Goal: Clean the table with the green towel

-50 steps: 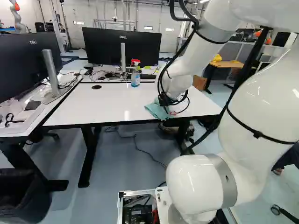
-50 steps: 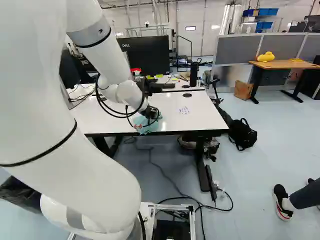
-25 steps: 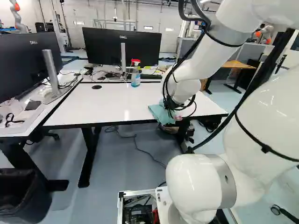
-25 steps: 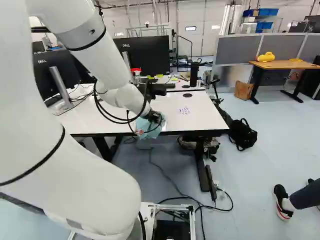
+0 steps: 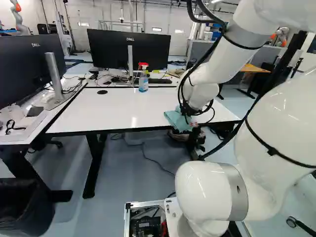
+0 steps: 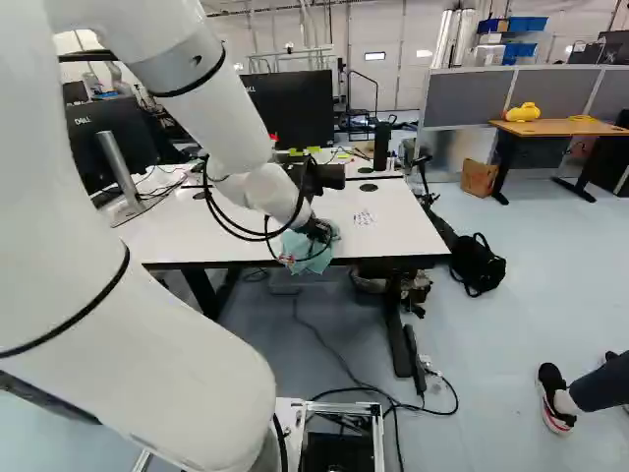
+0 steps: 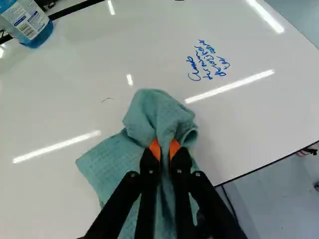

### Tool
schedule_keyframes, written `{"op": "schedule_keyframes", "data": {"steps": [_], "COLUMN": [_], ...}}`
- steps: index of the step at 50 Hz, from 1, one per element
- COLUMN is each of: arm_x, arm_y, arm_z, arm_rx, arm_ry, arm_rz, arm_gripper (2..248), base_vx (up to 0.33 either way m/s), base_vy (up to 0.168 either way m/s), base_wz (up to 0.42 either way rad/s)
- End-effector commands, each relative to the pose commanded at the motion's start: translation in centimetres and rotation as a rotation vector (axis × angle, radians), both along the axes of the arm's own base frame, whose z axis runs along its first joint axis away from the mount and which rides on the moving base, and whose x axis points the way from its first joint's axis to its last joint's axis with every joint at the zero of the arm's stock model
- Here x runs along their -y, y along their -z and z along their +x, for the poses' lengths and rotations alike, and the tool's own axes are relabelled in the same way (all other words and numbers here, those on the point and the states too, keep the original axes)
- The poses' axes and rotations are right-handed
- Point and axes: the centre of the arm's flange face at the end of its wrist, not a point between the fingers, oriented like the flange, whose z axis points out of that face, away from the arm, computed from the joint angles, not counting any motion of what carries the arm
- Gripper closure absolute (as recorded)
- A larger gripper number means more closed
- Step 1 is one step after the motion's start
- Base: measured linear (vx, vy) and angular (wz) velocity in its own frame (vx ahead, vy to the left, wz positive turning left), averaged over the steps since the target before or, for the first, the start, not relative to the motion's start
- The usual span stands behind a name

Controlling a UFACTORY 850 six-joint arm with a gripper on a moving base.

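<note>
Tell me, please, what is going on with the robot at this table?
The white arm has the green towel pinched in its tool, down by the near edge of the white table. Blue handwriting remains on the tabletop, so the cleaning looks unfinished. A spray bottle stands near the far edge.

"dell" stands in pale letters on the wide black monitor (image 5: 153, 52) behind the white table (image 5: 123, 106), and again on the black monitor at the left (image 5: 22, 69) of the left base view. the table bears several short lines of blue handwriting (image 7: 207, 60), not surely legible. the bottle (image 7: 42, 36) wears a label (image 7: 31, 21) with a barcode and print too small to read.
</note>
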Motion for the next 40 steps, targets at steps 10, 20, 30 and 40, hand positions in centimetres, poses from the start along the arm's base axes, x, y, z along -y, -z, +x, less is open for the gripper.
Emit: {"op": "schedule_keyframes", "data": {"steps": [10, 20, 30, 40], "arm_x": [0.4, -0.1, -1.1, -2.4], "arm_y": [-0.1, -0.1, -0.2, -0.2], "arm_z": [1.9, 3.8, 5.4, 6.9], "arm_rx": [-0.001, -0.001, 0.001, 0.003], "arm_ry": [0.0, -0.02, -0.051, -0.084], "arm_rz": [0.0, 0.0, 0.0, 0.0], "arm_gripper": [210, 210, 210, 210], "base_vx": [0.0, 0.0, 0.0, 0.0], "base_vy": [0.0, 0.0, 0.0, 0.0], "base_wz": [0.0, 0.0, 0.0, 0.0]}}
